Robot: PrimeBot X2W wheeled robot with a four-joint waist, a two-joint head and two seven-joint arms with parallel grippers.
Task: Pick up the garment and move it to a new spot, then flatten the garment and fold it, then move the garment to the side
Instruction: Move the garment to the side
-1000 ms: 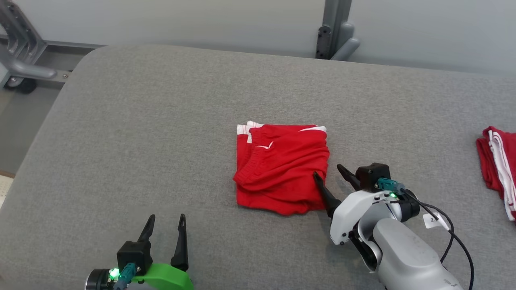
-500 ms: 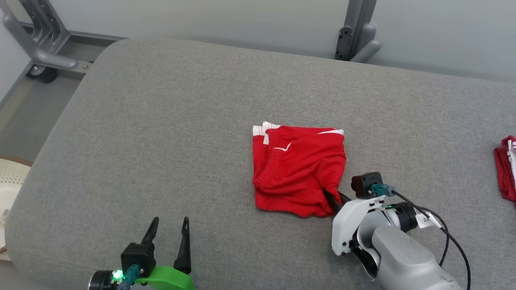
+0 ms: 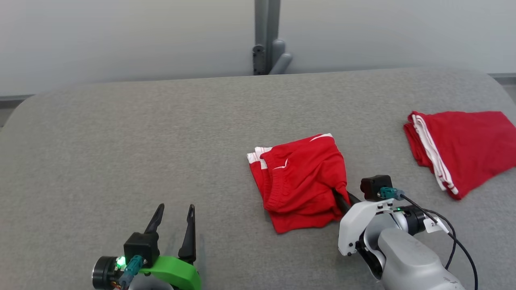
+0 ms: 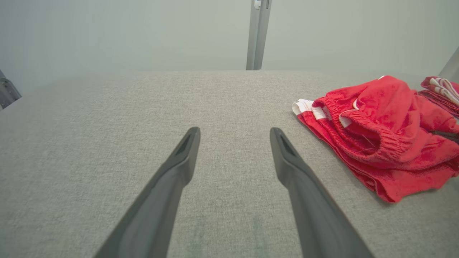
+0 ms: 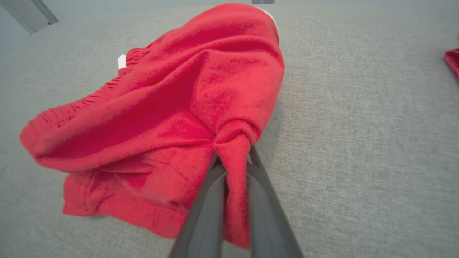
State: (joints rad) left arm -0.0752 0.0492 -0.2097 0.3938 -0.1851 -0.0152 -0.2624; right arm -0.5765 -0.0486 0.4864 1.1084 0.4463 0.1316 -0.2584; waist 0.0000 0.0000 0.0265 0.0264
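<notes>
grey padded surface (image 3: 121, 141) | right hand (image 3: 342, 196) pinching garment (image 3: 300, 177) corner (tips hidden in cloth) | left hand (image 3: 176, 208) spread wide

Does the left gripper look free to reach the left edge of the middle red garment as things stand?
Probably yes: the left gripper is open, with only bare grey cushion between it and the garment. The right gripper is shut on the garment's right edge, away from that path.
</notes>
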